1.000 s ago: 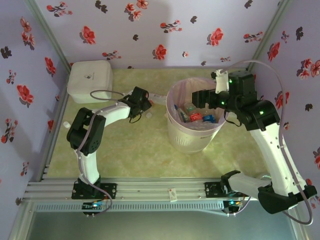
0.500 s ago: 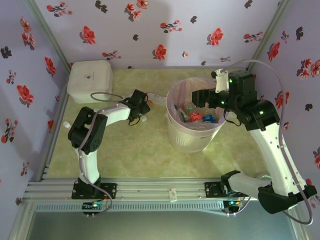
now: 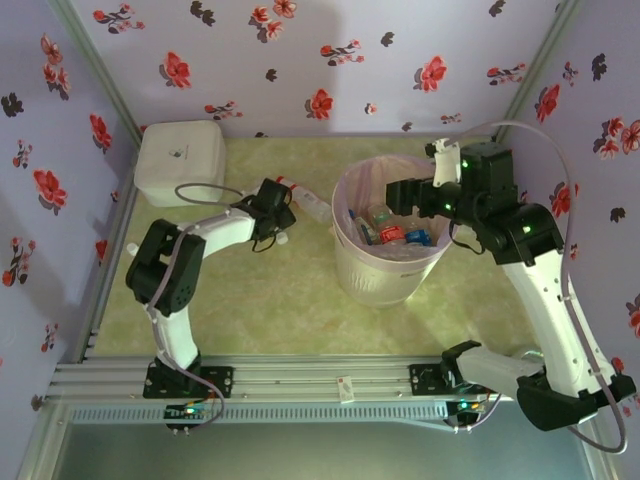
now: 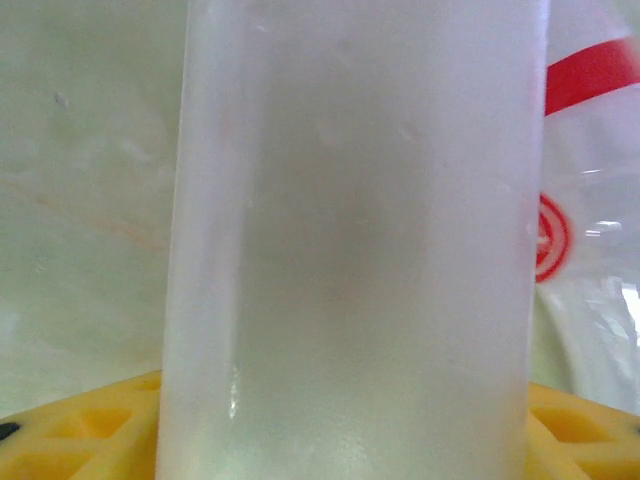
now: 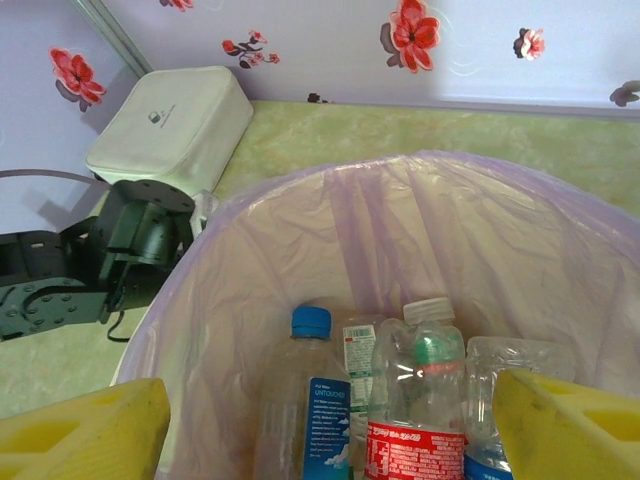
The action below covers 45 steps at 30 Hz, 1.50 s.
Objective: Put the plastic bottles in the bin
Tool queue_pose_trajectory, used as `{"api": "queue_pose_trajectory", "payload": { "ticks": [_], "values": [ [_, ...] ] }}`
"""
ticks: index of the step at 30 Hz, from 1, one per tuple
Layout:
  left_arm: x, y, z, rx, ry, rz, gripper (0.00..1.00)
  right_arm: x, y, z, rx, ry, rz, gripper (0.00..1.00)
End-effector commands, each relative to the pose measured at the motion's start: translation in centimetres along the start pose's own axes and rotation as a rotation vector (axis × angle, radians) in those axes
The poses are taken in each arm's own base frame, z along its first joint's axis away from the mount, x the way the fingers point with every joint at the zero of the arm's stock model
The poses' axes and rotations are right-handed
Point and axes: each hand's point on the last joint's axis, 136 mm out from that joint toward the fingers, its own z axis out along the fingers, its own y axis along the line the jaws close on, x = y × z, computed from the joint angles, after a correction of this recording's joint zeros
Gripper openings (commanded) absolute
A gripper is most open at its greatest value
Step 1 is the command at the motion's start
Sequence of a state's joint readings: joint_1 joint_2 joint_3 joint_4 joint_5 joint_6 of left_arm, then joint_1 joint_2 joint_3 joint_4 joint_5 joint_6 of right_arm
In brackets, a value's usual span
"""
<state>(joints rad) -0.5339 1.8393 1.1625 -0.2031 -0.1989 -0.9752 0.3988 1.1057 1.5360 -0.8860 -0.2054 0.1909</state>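
One bottle (image 5: 303, 405) in the bin (image 5: 560, 225) reads "UNTOUCHED"; right gripper (image 3: 404, 197) wide, left gripper (image 3: 284, 204) unclear.

The left pincer (image 3: 288, 203) sat at a clear bottle (image 3: 312, 206) lying toward the far edge of the worktop (image 3: 260, 300); the right pincer (image 3: 398, 196) hung over the bin (image 3: 385, 282).

Soft, even light fills the overhead view, with faint shadows around the round white ribbed pink-lined bin (image 3: 385, 280) right of centre. In the left wrist view a clear plastic bottle (image 4: 350, 250) crowds the lens, milky and unfocused. The right wrist view is bright and sharp except its blurred yellow fingertips (image 5: 80, 430).
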Motion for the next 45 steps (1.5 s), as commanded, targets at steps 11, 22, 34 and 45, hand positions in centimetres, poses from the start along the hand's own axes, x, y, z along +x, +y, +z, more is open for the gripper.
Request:
{"api": "queue_pose_trajectory", "payload": {
  "ticks": [11, 22, 34, 45],
  "values": [
    [-4.2, -6.5, -13.6, 0.417, -0.254, 0.287, 0.16, -5.1, 4.6, 1.7, -0.230, -0.089, 0.070, 0.87],
    [-3.0, -10.3, -25.2, 0.776, -0.476, 0.510, 0.00, -8.1, 12.4, 5.5, -0.418, -0.120, 0.036, 0.99],
    [0.2, -13.1, -29.4, 0.994, -0.485, 0.634, 0.00, -9.5, 14.6, 10.1, -0.512, -0.109, 0.124, 0.96],
    [1.3, -13.8, -29.3, 0.999, -0.469, 0.685, 0.00, -9.2, 15.0, 11.3, -0.540, -0.089, 0.139, 0.67]
  ]
}}
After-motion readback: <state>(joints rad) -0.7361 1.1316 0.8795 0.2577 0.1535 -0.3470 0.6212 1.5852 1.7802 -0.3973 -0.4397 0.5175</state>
